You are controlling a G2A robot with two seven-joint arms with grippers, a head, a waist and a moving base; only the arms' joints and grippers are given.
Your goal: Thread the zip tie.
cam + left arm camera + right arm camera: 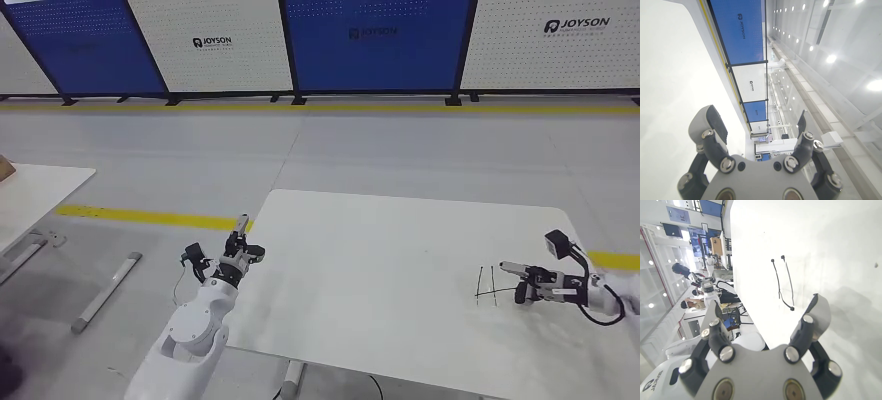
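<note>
My right gripper (512, 280), spread wide and empty, sits at 3 o'clock of the thin black zip ties (789, 281) lying flat on the table (400, 300); I judge them light, springy, slick, best pinched just behind the head.

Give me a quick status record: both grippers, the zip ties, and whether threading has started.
left gripper: open, empty, at the table's left edge, far from the ties
right gripper: open, empty, close beside the ties on the table's right side
zip ties: black, apparently three, lying loose; two roughly side by side, a third across near their tails
threading: not started; no tie looped through its head
table: white
</note>
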